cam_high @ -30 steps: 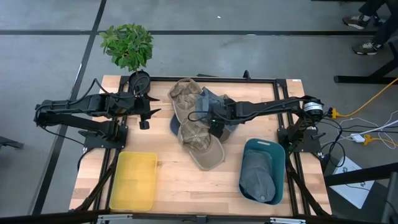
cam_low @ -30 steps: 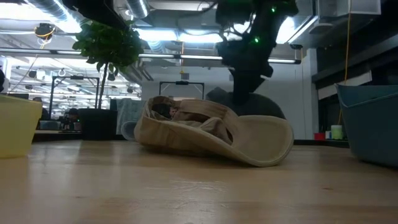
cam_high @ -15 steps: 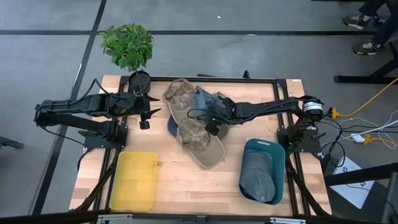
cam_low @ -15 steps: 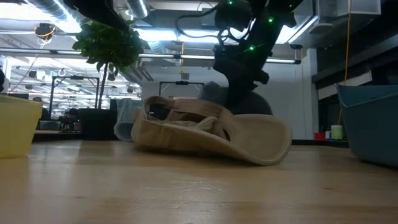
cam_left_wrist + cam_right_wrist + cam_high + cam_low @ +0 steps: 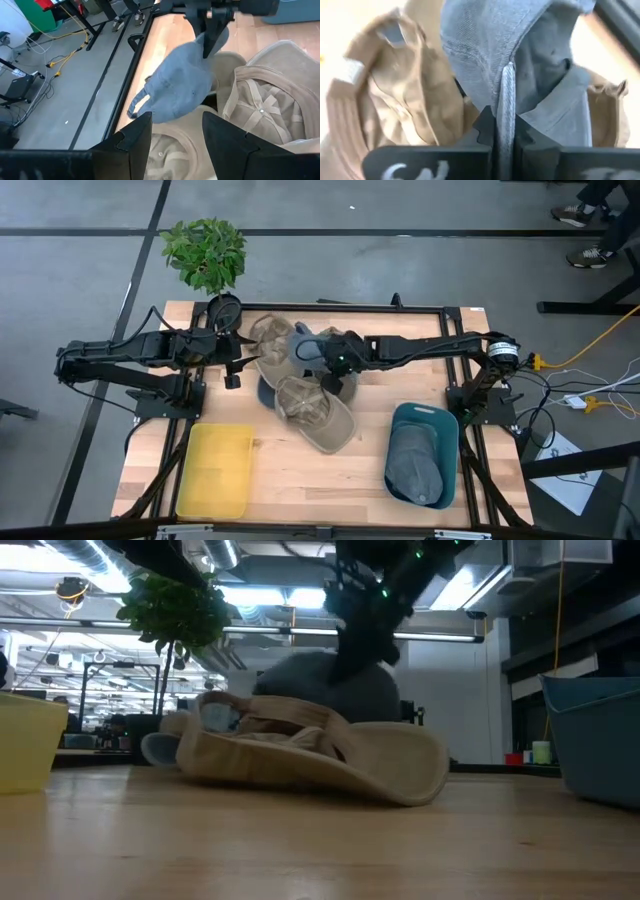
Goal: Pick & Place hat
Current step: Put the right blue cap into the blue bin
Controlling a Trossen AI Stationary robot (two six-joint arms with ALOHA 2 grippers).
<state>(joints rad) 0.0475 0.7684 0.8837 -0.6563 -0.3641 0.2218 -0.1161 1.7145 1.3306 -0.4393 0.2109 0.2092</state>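
Seen from above: right gripper (image 5: 335,366) clamped on the brim of a grey hat (image 5: 322,348), lifted over two tan hats (image 5: 300,395) mid-table, another grey hat lying in the teal bin (image 5: 425,455) nearer the front edge, a yellow tray (image 5: 214,470) off left. At table level: grey hat (image 5: 330,690) hanging above the tan hat (image 5: 310,750) in front. From the wrists: brim edge pinched between shut fingers (image 5: 485,127), no legible writing; left gripper (image 5: 172,132) open, empty, just short of the pile.

We see a wooden worktop (image 5: 300,480) carrying tan hats (image 5: 315,410) near its middle, a yellow tray (image 5: 215,470) and a teal bin (image 5: 440,430).
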